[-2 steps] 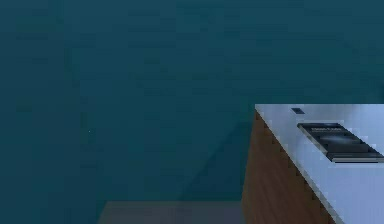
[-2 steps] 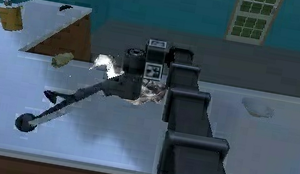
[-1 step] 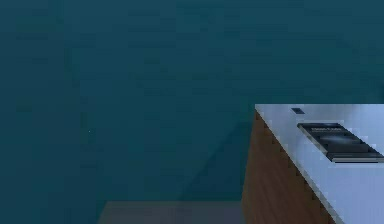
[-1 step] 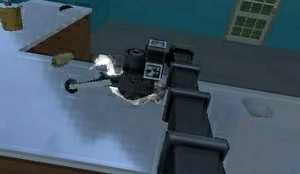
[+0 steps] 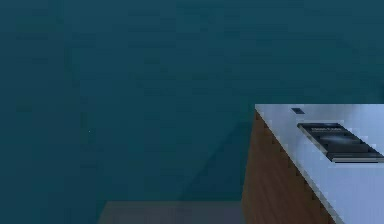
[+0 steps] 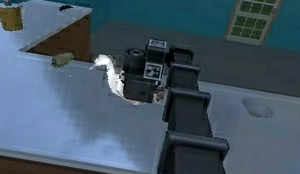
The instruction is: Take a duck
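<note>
Gripper [image 6: 123, 83]: hanging over the countertop [image 6: 33, 106], at a white curved shape [image 6: 108, 71].
Grip: cannot tell whether it is carrying anything.
Arm squares [image 6: 153, 70]: showing black marks.

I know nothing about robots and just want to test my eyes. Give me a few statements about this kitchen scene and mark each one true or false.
1. A dark cooktop lies on the counter in the forward view. True.
2. The arm reaches out over bare floor. False: it reaches over a white countertop.
3. A red thing lies by the gripper. False: a white curved thing lies there.
4. A brown jar stands on the far counter at the arm side view's left. True.
</note>
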You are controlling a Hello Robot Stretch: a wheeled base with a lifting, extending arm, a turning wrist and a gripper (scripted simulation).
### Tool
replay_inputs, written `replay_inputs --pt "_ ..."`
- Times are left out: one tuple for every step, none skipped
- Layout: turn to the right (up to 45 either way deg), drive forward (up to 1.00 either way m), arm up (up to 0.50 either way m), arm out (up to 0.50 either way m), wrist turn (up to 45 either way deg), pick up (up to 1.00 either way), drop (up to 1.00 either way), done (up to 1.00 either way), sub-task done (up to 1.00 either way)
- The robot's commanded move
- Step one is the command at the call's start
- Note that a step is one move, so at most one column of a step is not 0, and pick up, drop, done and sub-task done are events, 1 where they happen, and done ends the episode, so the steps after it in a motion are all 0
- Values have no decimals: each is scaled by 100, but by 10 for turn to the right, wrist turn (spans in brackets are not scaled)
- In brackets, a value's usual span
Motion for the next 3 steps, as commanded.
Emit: replay_inputs --pt "0 0 0 0 60 0 0 0 0" --pt "0 0 -16 0 0 0 0 0 0" --pt "0 0 0 0 0 100 0 0 0"
